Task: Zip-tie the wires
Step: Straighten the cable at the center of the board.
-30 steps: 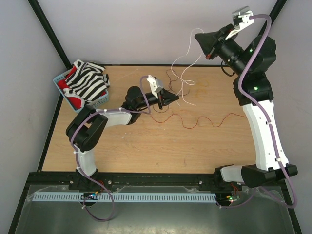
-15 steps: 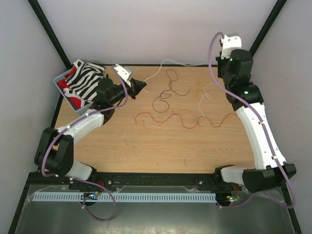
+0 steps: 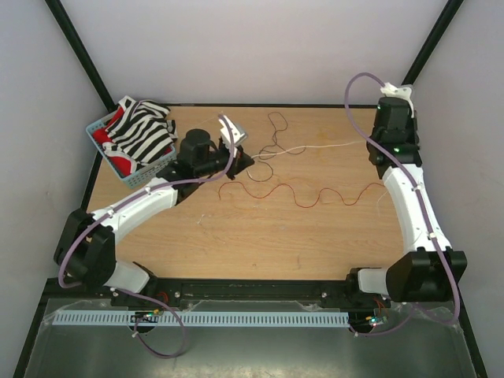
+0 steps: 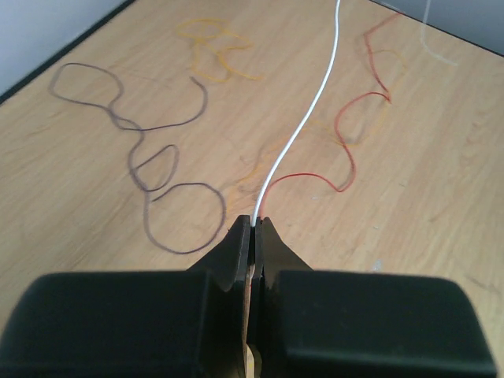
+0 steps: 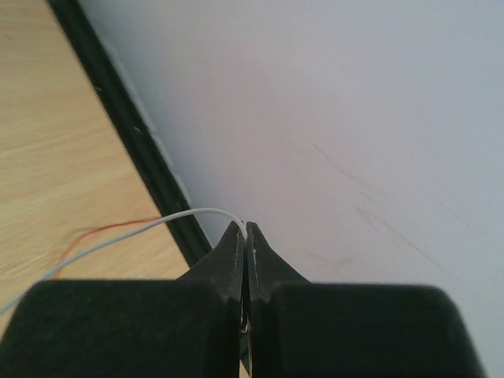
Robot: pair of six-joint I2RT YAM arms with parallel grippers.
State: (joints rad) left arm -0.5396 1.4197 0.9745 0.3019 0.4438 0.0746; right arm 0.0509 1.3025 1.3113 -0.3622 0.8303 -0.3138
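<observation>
A thin white strand (image 3: 315, 146) runs taut across the far half of the table between my two grippers. My left gripper (image 3: 250, 157) (image 4: 256, 220) is shut on its left end, well above the wood. My right gripper (image 3: 372, 142) (image 5: 246, 226) is shut on its other end by the right wall. The wires lie loose on the table: a red wavy wire (image 3: 299, 197) (image 4: 346, 134) just nearer than the strand and a dark curly one (image 3: 276, 130) (image 4: 150, 169) beyond it. Whether the white strand is a zip tie, I cannot tell.
A blue basket (image 3: 101, 126) holding a black-and-white striped cloth (image 3: 142, 134) sits at the far left corner, close behind my left arm. The black frame rail (image 5: 134, 150) and the wall lie right beside my right gripper.
My left gripper swung from beside the basket back toward the table's middle. My right arm came down to the far right edge. The white strand, slack before, now stretches straight between them.
</observation>
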